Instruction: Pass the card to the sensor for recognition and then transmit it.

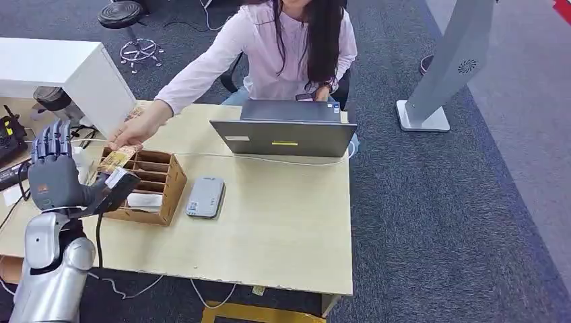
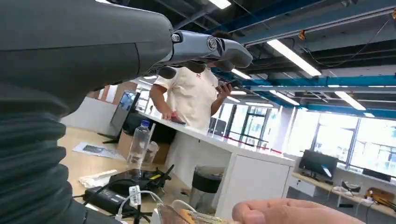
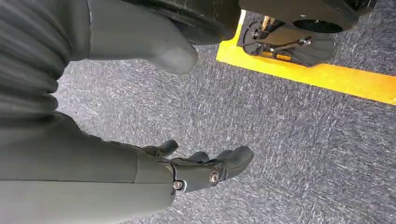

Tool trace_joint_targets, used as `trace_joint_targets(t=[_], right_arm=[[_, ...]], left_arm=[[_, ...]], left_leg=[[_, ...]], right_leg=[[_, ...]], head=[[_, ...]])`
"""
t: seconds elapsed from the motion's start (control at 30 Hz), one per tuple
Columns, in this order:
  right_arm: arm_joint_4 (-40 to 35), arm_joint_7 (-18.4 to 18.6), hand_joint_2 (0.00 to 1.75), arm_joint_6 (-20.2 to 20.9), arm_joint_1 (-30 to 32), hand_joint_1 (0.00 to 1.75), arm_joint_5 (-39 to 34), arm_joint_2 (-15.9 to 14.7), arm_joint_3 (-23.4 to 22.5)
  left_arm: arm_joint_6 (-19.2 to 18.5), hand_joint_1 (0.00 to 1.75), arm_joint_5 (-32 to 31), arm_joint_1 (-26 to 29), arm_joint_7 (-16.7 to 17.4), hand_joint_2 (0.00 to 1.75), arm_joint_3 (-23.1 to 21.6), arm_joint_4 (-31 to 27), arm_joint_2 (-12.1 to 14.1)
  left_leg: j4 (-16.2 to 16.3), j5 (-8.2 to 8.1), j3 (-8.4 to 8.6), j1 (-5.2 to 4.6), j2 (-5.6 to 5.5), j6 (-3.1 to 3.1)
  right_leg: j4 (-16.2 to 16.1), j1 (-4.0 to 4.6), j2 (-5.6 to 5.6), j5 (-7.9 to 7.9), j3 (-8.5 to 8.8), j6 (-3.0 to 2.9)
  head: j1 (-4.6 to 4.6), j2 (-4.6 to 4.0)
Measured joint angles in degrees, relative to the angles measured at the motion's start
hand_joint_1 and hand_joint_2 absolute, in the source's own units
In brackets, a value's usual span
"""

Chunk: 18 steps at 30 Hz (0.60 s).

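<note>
A person's hand (image 1: 132,132) reaches across the table and holds the card (image 1: 117,159), a yellowish patterned card, over the far left corner of the brown divided box (image 1: 159,187). My left hand (image 1: 55,173) is raised just left of the box, fingers straight up and apart, thumb toward the box, holding nothing. In the left wrist view the card's clear edge (image 2: 186,216) and the person's fingertip (image 2: 280,212) lie below my outstretched fingers (image 2: 210,46). The grey sensor (image 1: 205,196) lies flat right of the box. My right hand (image 3: 201,170) hangs over the carpet, holding nothing.
A seated person faces me behind an open grey laptop (image 1: 286,131) at the table's far edge. A thin cable crosses the table (image 1: 283,222). A white cabinet (image 1: 64,67) stands at the left, a stool (image 1: 124,17) behind it, and a grey kiosk stand (image 1: 438,81) at the right.
</note>
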Motion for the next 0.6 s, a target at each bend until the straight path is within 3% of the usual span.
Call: trace_joint_targets(t=[0.6], right_arm=[[0.3, 0.7, 1.75, 0.1, -0.1, 0.0, 0.4, 0.0, 0.5]], left_arm=[[0.1, 0.0, -2.7, -0.6, 0.5, 1.75, -3.8, 0.3, -0.9]], left_leg=[[0.0, 0.0, 0.0, 0.0, 0.02, 0.0]], right_leg=[[0.0, 0.0, 0.01, 0.0, -0.02, 0.0]], head=[[0.0, 0.0]])
